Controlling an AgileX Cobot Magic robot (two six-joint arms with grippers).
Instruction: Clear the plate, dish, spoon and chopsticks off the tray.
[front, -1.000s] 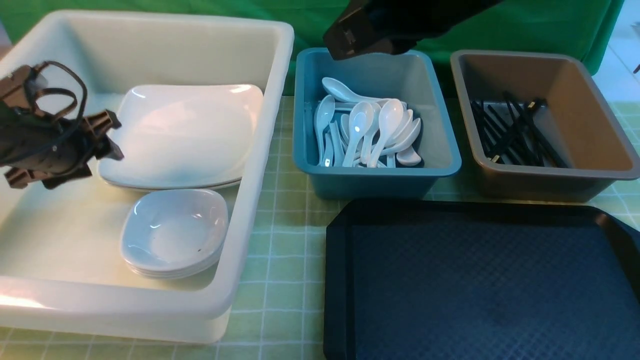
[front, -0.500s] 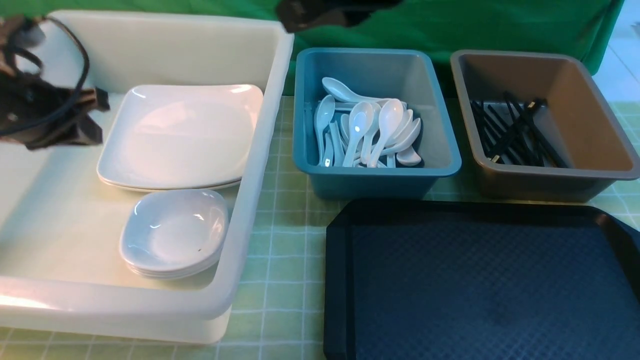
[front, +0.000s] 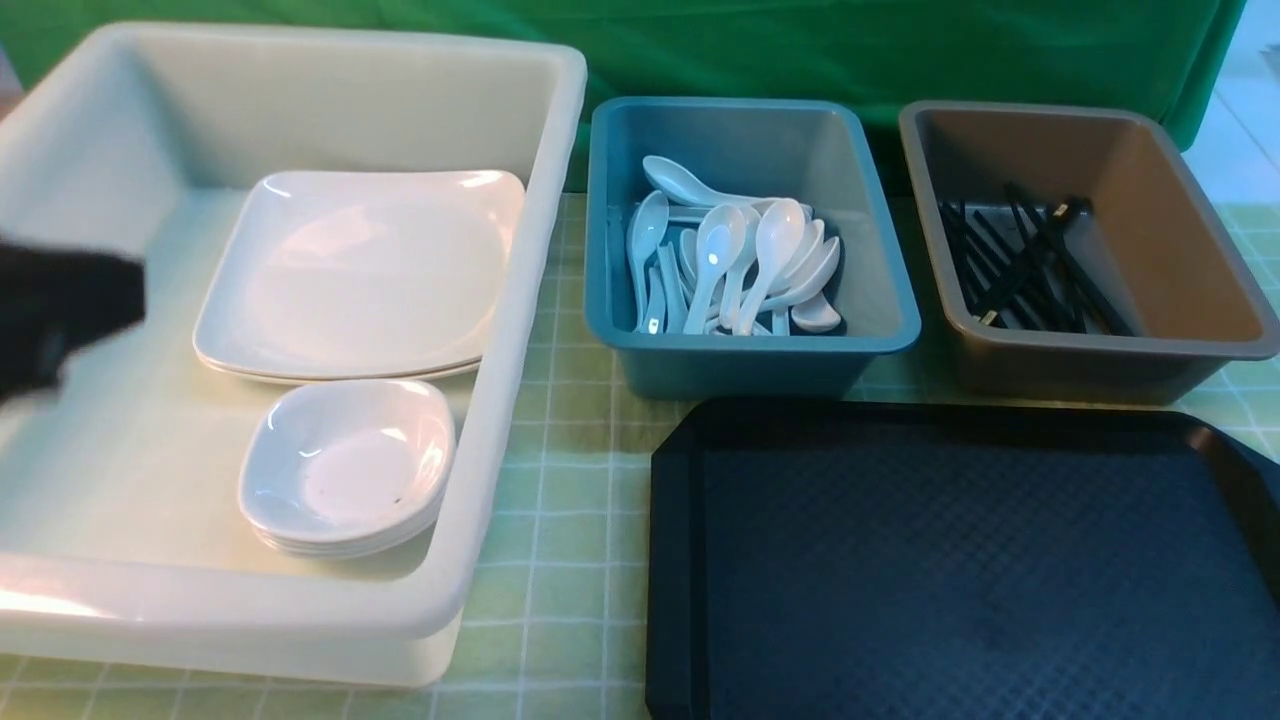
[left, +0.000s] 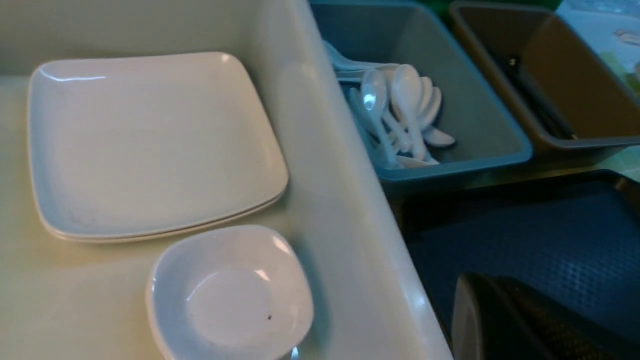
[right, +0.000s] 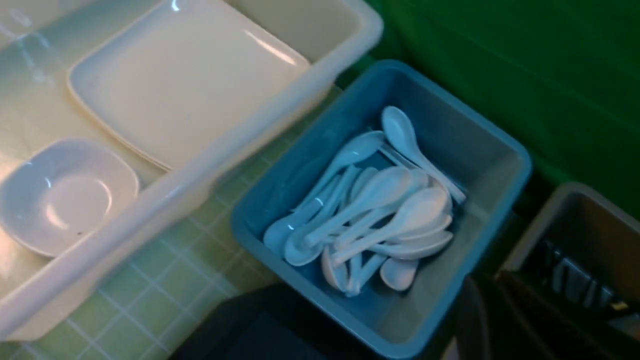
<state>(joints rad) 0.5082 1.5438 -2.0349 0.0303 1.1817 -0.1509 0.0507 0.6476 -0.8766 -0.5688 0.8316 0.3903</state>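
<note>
**Tray's bare, everything's sitting in the tubs**

Front view: the black tray (front: 960, 570) is at the near right with nothing on its textured surface. The white tub (front: 500, 420) on the left holds the plates (front: 360, 270), two stacked, with a stack of small dishes (front: 345, 465) just in front of them. Blue tub (front: 880, 300) in the middle is full of white spoons (front: 735, 260), brown tub (front: 1180, 290) on the right has the black chopsticks (front: 1030, 265) piled in it. All of it sits on a green checked cloth (front: 560, 560). A dark blur at the left edge is the left arm (front: 60, 305); it's too smeared to say if that claw is released or clenched. The right claw isn't in this shot.

Left wrist view: looks down on the plates (left: 150, 145) and dishes (left: 230, 295) inside the white tub (left: 340, 210), with the spoons (left: 405, 110) and a corner of the tray (left: 540, 240) beyond. The dark gripper fingers show at the lower right, shut.

Right wrist view: the spoons (right: 380, 210) are heaped in the blue tub (right: 505, 200), the plates (right: 185, 75) and dishes (right: 65, 195) to one side, the brown tub (right: 575, 210) at the edge. The dark fingers show at the lower right here too, shut.
</note>
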